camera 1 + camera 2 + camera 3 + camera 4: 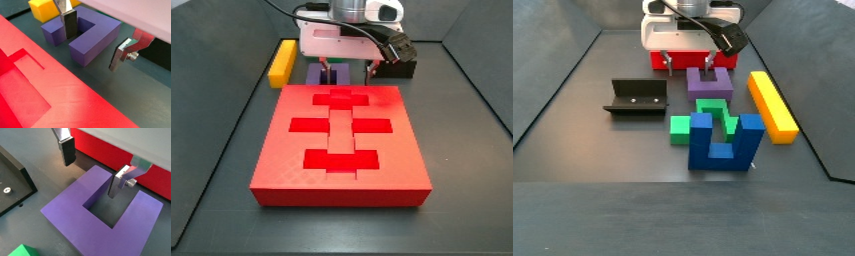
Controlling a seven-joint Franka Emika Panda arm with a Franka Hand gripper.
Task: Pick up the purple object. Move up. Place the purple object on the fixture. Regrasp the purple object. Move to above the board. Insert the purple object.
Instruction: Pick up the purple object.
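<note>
- The gripper (93, 165) is hanging low over the purple object (100, 220), its two fingers spread apart and pinching nothing.
- In both wrist views, one finger (69, 25) is sitting in the slot between the prongs or over one prong, and the other finger (120, 182) is standing beside or within the U's gap; I cannot tell whether either pad is touching the block.
- The purple object is lying flat on the floor, near top centre in a side view (710, 84), between the board (673, 60) behind it and the green block (683, 126) in front.
- Judgement: the first step, picking up the purple object, is in hand; next the fingers need to close on one prong, then lift straight up.
- The fixture (635, 97) is waiting empty at centre left in that side view, well apart from the gripper.
- The yellow bar (771, 100) is lying at right; a blue piece (724, 140) is standing in the foreground.
- In a side view, the board (342, 140) and the arm are hiding part of the purple object (313, 75).
</note>
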